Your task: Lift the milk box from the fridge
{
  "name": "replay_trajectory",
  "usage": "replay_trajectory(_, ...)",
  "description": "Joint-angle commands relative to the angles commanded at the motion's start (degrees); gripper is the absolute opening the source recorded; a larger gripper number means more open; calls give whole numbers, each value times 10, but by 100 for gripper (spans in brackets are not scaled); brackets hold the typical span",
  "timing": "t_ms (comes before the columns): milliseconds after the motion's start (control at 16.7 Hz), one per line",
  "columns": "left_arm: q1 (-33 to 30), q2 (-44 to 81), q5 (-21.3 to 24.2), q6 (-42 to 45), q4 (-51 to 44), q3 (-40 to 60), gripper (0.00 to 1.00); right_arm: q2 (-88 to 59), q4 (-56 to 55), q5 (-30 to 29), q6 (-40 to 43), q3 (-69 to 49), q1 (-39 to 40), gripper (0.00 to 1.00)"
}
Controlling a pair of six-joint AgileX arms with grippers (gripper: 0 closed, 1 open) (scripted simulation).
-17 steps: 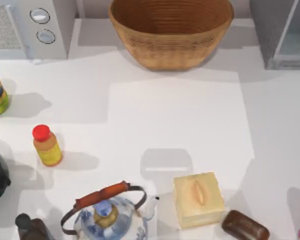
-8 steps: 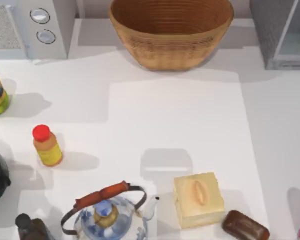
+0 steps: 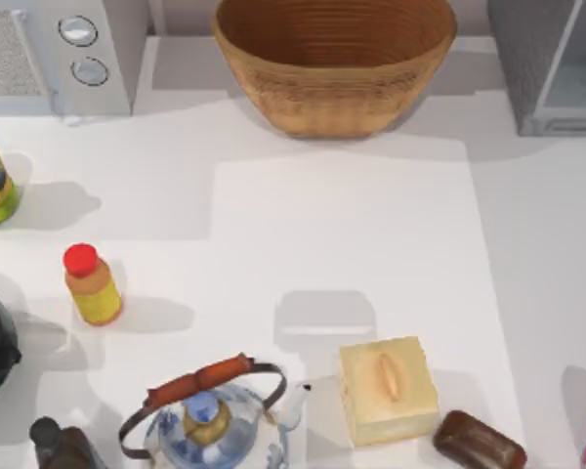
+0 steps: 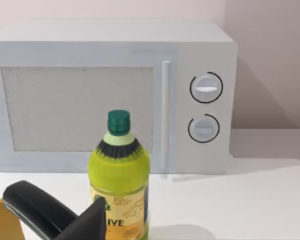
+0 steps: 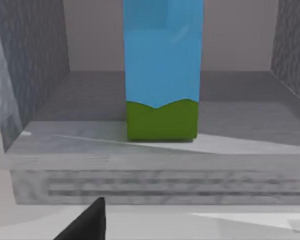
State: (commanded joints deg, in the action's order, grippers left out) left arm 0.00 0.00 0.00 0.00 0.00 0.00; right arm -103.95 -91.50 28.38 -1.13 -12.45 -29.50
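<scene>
White table (image 3: pixel 352 225) from above: fridge (image 3: pixel 552 63) sits at two o'clock. Left wrist view has a green bottle (image 4: pixel 119 175) before a microwave (image 4: pixel 110 95). Right wrist view has the milk box (image 5: pixel 162 70) standing upright inside the fridge. Neither gripper holds anything.

Even, bright, glare-free light fell on the white table (image 3: pixel 352 234). Soft grey shadows lay to the right of the small bottle (image 3: pixel 92 285) and below the basket (image 3: pixel 334 61). The fridge (image 5: pixel 35 75) interior was dimmer, its floor crossed by a pale wedge of light.
</scene>
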Motion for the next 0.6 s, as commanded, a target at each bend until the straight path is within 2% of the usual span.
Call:
replay_trajectory(240,0,0,0,0,0,0,100,-58,57,-45,-2,-113,40,100)
replay_trajectory(600,0,0,0,0,0,0,100,-165,192,-138,2,-374,130,100)
